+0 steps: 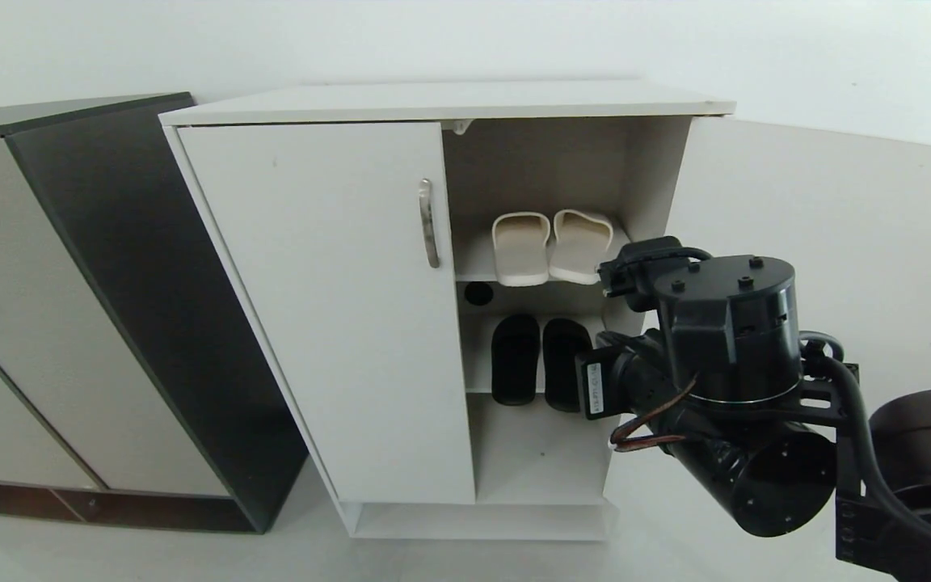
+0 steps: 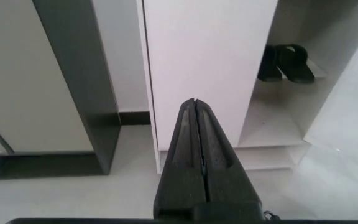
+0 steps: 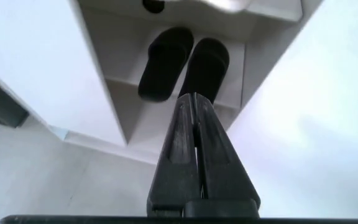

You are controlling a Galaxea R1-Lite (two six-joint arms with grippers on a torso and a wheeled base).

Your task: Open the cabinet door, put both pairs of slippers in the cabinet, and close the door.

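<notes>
As the white slippers [image 1: 550, 246] and black slippers [image 1: 538, 360] already sit on shelves in the cabinet [image 1: 449, 101] at centre frame, only closing the door appears outstanding, requiring the right claw [image 3: 195, 102], pressed together like the left claw [image 2: 194, 106], to push it shut.

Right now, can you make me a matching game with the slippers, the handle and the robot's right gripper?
Things:
1. white slippers
2. black slippers
3. handle
4. right gripper

Place or state:
A. shut
B. on the closed door
C. on the upper shelf
D. on the shelf just below

Pairs: 1-C, 2-D, 3-B, 4-A.
</notes>
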